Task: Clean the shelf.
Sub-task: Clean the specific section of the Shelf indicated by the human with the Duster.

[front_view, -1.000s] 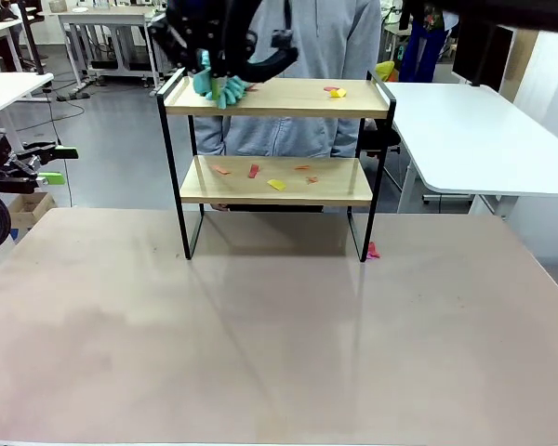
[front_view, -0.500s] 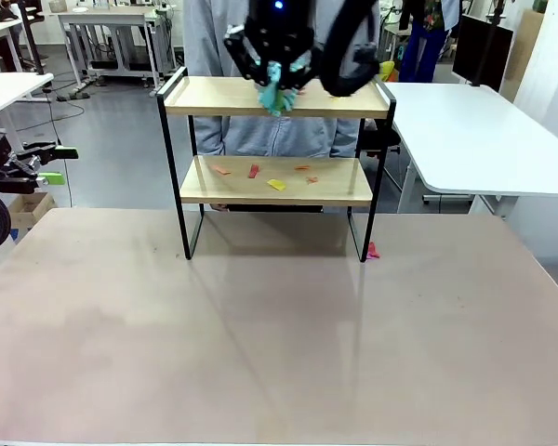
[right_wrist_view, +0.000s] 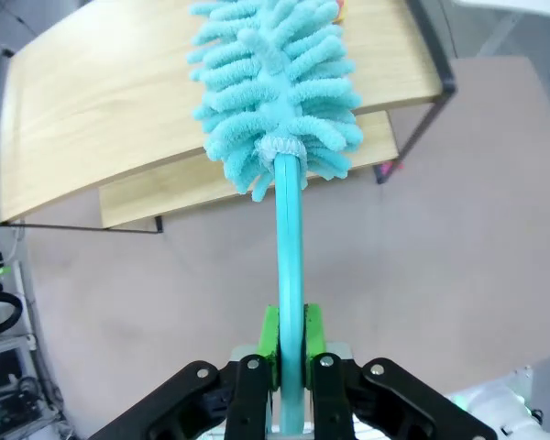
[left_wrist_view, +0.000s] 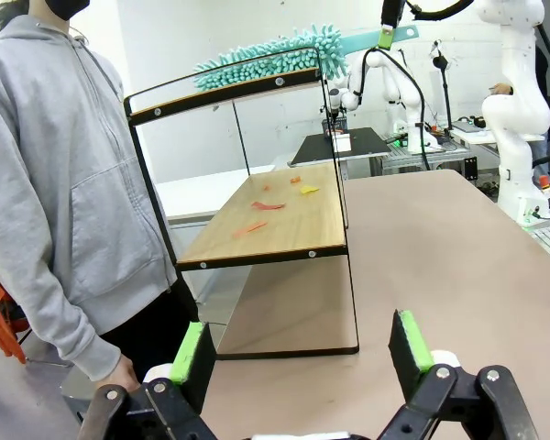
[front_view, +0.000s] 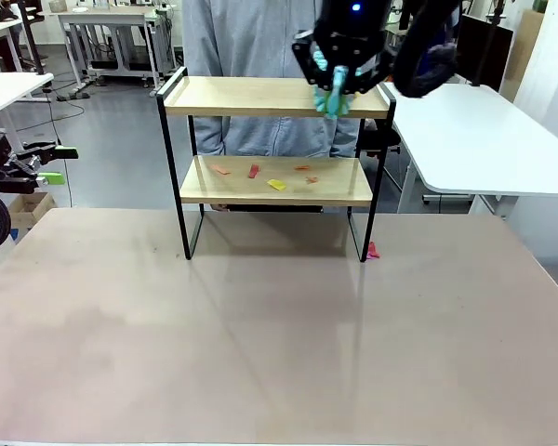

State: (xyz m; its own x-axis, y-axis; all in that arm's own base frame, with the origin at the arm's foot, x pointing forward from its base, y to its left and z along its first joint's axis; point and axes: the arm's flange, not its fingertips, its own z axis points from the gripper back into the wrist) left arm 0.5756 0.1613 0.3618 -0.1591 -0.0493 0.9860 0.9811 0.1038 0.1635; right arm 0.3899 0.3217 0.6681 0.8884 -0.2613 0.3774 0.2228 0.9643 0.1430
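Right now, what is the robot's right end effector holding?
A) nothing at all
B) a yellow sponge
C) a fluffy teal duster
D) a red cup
C: the right end effector is shut on the handle of the teal duster, and the duster's fluffy head lies on the top board of the shelf.

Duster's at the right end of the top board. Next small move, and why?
Probably nudge the duster toward the shelf's right end rail: the right wrist view shows a yellow scrap at its tip, on the top board. The right gripper is shut on the duster's handle. Lower-board scraps come next.
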